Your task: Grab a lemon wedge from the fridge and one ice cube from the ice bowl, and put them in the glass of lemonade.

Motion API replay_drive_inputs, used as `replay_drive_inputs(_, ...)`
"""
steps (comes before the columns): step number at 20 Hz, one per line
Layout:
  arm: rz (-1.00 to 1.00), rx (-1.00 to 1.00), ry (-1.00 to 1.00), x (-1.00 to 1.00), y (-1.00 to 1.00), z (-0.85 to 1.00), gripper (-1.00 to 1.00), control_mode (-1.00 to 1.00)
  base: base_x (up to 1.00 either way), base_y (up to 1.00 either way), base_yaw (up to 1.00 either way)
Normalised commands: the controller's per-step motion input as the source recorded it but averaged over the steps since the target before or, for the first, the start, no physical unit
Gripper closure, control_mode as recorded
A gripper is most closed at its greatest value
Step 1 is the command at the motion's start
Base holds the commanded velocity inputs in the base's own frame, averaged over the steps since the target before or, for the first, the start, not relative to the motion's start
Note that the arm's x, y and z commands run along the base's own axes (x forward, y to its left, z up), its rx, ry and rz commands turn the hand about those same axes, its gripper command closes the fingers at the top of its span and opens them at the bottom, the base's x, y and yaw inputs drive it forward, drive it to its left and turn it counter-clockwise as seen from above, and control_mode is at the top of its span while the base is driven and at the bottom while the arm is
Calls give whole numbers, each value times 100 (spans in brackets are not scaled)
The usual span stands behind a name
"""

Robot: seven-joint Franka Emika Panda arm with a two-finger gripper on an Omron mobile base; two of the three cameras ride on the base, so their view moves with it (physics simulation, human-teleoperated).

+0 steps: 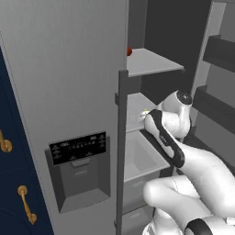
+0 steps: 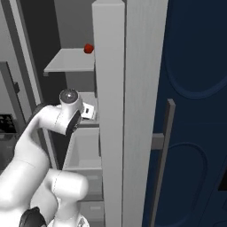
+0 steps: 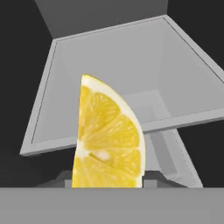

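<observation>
Counts inside and around the open fridge (image 1: 69, 69)

One lemon wedge (image 3: 109, 140), one small red round fruit (image 1: 129, 51), two grey shelves (image 1: 151, 62), one open drawer bin (image 1: 140, 158), one dispenser panel (image 1: 78, 148), and two gold cabinet handles (image 1: 26, 204) on the navy cabinet.

The white arm rose from the base in a thick elbow, bent forward and reached with its forearm into the open compartment ahead. In the left base view the wrist, with its dark band and dark-capped joint, was turned away from the camera; in the right base view the same capped joint stood uppermost with the hand pointing inward beyond it. The gripper (image 3: 108, 181) was closed on the lemon wedge (image 3: 109, 140), which stood upright between its tips.
</observation>
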Motion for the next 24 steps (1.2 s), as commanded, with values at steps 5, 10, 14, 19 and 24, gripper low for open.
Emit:
replay_drive_inputs(5,0,0,0,-93,-11,22,100,-100,0,0,0)
replay_drive_inputs(10,0,0,-1,-93,-19,43,100,-100,0,0,0)
replay_drive_inputs(14,0,0,0,-69,-1,60,100,-100,0,0,0)
replay_drive_inputs(19,0,-3,0,-66,0,10,100,100,-20,0,0)
replay_drive_inputs(24,0,0,0,0,0,0,100,100,-100,5,2)
